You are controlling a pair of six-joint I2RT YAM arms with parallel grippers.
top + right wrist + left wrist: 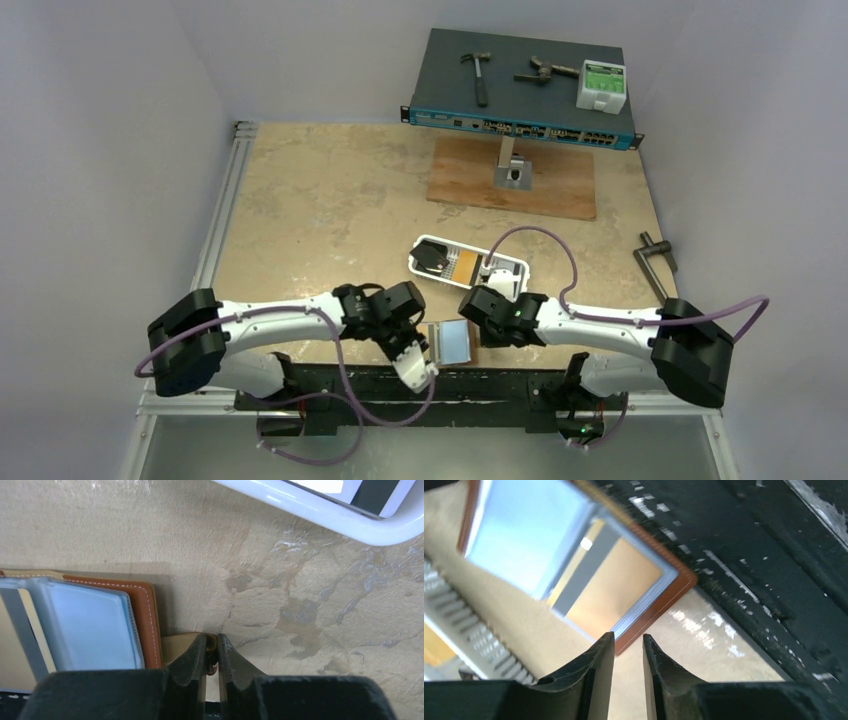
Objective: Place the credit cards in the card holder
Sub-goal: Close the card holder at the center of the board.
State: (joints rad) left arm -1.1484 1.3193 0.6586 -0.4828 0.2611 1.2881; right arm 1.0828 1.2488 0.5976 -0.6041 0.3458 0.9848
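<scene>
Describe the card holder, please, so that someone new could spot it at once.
Look along the near edge of the tan table, at its middle, just in front of the white tray. The card holder lies open there. It alone is brown stitched leather with clear plastic sleeves.

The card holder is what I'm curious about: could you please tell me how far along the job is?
Done: the card holder lies open, and an orange-yellow card seems sleeved inside. In hand: the right claw pinches its tab; the left claw hovers, slightly open, at its corner. Left: the cards in the white tray.
</scene>
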